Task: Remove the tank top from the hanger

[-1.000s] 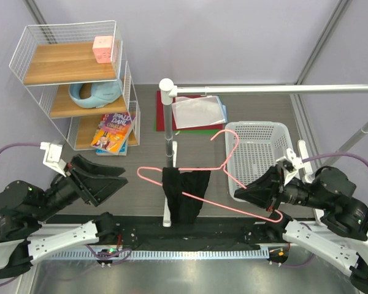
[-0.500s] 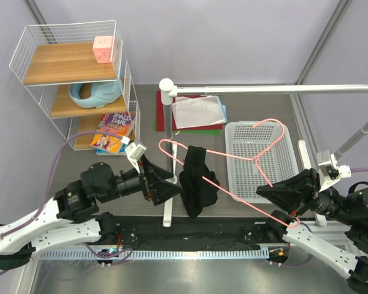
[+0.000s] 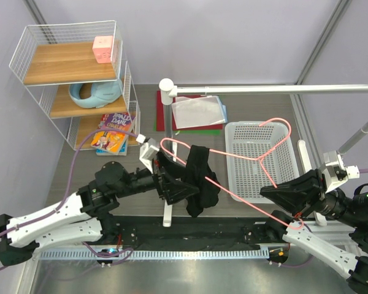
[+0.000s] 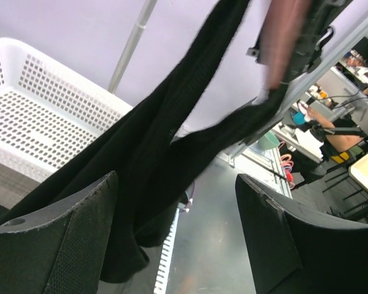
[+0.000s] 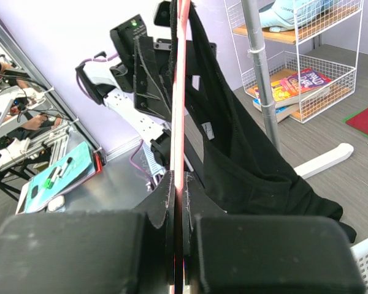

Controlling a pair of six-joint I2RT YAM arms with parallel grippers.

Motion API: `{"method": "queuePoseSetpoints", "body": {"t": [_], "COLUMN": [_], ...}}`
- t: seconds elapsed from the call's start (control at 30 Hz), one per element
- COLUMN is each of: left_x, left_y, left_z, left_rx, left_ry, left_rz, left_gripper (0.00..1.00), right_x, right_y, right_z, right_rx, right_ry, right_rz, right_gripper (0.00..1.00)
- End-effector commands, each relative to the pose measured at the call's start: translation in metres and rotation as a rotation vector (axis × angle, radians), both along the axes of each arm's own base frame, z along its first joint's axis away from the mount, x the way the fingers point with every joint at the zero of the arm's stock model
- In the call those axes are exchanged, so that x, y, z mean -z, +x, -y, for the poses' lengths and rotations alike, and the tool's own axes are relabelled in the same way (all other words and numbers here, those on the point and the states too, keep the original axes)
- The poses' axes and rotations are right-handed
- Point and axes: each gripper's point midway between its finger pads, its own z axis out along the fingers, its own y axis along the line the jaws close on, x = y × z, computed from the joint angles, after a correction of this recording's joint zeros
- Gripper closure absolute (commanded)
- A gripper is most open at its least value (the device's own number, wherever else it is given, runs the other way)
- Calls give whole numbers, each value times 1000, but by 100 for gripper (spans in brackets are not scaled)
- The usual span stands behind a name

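Soft, light, limp: pinch the tank top at the bunched fabric between the fingers of the wide-spread left claw. Clamped tight in the right claw, the thin, stiff hanger.

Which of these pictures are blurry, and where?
Top external: sharp, evenly lit. Left wrist: the tank top close to the lens is soft; a pink smear at top, likely the hanger, is blurred. Right wrist: the right gripper fills the foreground out of focus.
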Motion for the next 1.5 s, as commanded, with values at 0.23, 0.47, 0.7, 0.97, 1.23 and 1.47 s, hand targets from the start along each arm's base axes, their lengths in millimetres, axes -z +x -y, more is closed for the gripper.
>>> {"method": "queuePoseSetpoints", "body": {"t": [0.23,0.47,0.7,0.97,1.23,1.47], "left_x": [-13,-20,-35,-63,-86,-79], "left_y": [14,18,24,27,31,25], "left_z": [12,10,-8,-58,-97,-83], "left_rx": [-45,-70,-148,-279,-386,-323], "left_ry": [-42,-56,-89,-85,-154,-96], "left_rz": [-5,-40,-91,-95,-74,-85], "left_gripper": [53,96,100,100,100,100], "right_x": [-29,-27,-17,15,44,36], "right_y": [-19,-28,-29,-25,-39,-29], "right_z": [9,13,22,40,59,94], "right_rx": [-53,-77,-48,47,60,234], "right_ry": [100,105,85,7,-48,-28], "right_rz": [48,41,14,-92,-146,-170], "right_gripper": [99,99,99,99,99,99]}}
